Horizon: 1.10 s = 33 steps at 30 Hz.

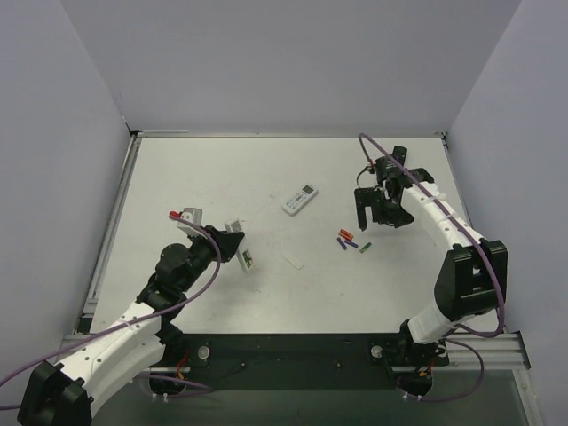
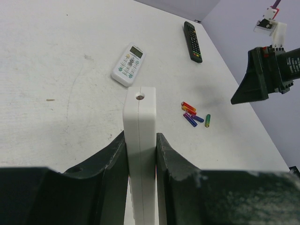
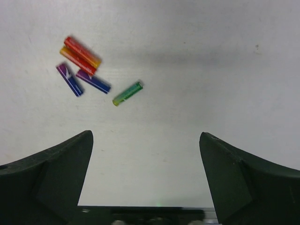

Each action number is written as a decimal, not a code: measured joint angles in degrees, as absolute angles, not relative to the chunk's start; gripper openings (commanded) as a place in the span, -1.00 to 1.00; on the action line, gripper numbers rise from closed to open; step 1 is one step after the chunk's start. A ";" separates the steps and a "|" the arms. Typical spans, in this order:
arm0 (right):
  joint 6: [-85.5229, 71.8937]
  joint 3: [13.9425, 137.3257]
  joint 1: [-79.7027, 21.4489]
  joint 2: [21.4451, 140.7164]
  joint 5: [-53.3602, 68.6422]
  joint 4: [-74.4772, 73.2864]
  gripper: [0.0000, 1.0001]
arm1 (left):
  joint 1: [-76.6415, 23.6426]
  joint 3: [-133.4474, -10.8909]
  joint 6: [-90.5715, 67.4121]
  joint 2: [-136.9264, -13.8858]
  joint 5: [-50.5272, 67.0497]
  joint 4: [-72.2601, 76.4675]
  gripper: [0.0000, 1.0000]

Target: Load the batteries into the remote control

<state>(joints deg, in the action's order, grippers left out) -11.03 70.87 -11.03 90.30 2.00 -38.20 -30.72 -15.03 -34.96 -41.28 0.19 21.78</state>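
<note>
White slim remote control (image 1: 246, 258) sits clamped in the left end effector (image 1: 236, 247), left of centre over the worktop (image 1: 222, 177) in the overhead view. The right end effector (image 1: 377, 216) hangs right of centre.

Left wrist view: jaws narrow, pressed on both long sides of the remote control, its end pointing away. One green battery (image 2: 207, 120) lies just beside the red cells (image 2: 188, 108) and blue cells (image 2: 192, 119).

Right wrist view: jaws wide, nothing between them. The green battery lies on the worktop ahead, apart from both fingers.
</note>
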 measured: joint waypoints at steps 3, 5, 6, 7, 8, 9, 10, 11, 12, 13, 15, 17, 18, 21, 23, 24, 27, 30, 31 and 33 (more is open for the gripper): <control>1.21 70.32 -14.31 89.86 -0.91 -39.00 0.77 | -30.72 -15.03 -34.79 -40.73 -0.47 21.78 -1.00; 7.92 68.90 -16.03 89.86 -1.30 -38.37 0.77 | -30.72 -15.03 -34.65 -40.42 -0.84 21.76 -1.00; 11.00 68.27 -16.36 89.89 -1.23 -38.15 0.76 | -30.74 -15.03 -34.61 -40.27 -0.95 21.69 -1.00; 13.93 67.77 -16.51 89.91 -1.21 -37.76 0.76 | -30.79 -15.03 -34.46 -40.12 -1.13 21.56 -1.00; 16.82 67.37 -16.49 90.02 -1.08 -37.30 0.74 | -30.89 -15.03 -34.33 -39.97 -1.28 21.41 -1.00; 19.51 67.20 -16.49 90.30 -0.71 -36.91 0.73 | -31.05 -15.03 -34.22 -39.81 -1.41 21.21 -1.00; 22.41 67.13 -16.49 90.78 -0.08 -36.47 0.68 | -31.20 -15.03 -34.17 -39.66 -1.48 20.99 -1.00; 25.15 67.11 -16.49 91.50 0.64 -36.03 0.67 | -31.38 -15.03 -34.06 -39.51 -1.54 20.73 -1.00; 27.79 67.09 -16.49 92.29 1.48 -35.79 0.67 | -31.46 -15.03 -34.04 -39.42 -1.65 20.60 -1.00; 30.50 67.09 -16.49 93.12 2.46 -35.77 0.65 | -31.48 -15.03 -34.04 -39.38 -1.69 20.56 -1.00; 35.03 67.13 -16.49 94.83 4.40 -36.01 0.65 | -31.57 -15.03 -34.04 -39.29 -1.87 20.32 -1.00; 38.48 67.22 -16.51 96.33 5.85 -36.49 0.64 | -31.57 -15.03 -34.04 -39.22 -2.11 20.25 -1.00; 40.34 67.42 -16.62 97.25 6.31 -36.88 0.63 | -31.57 -15.03 -34.04 -39.22 -2.22 20.25 -1.00; 43.79 67.77 -16.95 99.59 6.83 -37.15 0.59 | -31.57 -15.03 -34.04 -39.22 -2.55 20.18 -1.00; 45.34 67.94 -17.32 101.30 6.96 -37.21 0.52 | -31.57 -15.03 -34.02 -39.22 -2.68 20.14 -1.00; 45.89 68.03 -17.47 102.13 7.09 -37.23 0.52 | -31.57 -15.03 -34.02 -39.22 -2.76 20.08 -1.00; 46.98 68.12 -17.74 104.14 7.53 -37.21 0.47 | -31.57 -15.03 -33.98 -39.22 -2.79 19.86 -1.00; 47.75 68.20 -17.89 105.95 7.57 -37.12 0.44 | -31.57 -15.03 -33.91 -39.22 -2.81 19.84 -1.00; 47.90 68.20 -17.89 106.48 7.55 -37.08 0.44 | -31.57 -15.03 -33.87 -39.22 -2.79 19.84 -1.00; 48.12 68.23 -17.85 107.04 7.53 -37.08 0.43 | -31.57 -15.03 -33.80 -39.22 -2.81 19.73 -1.00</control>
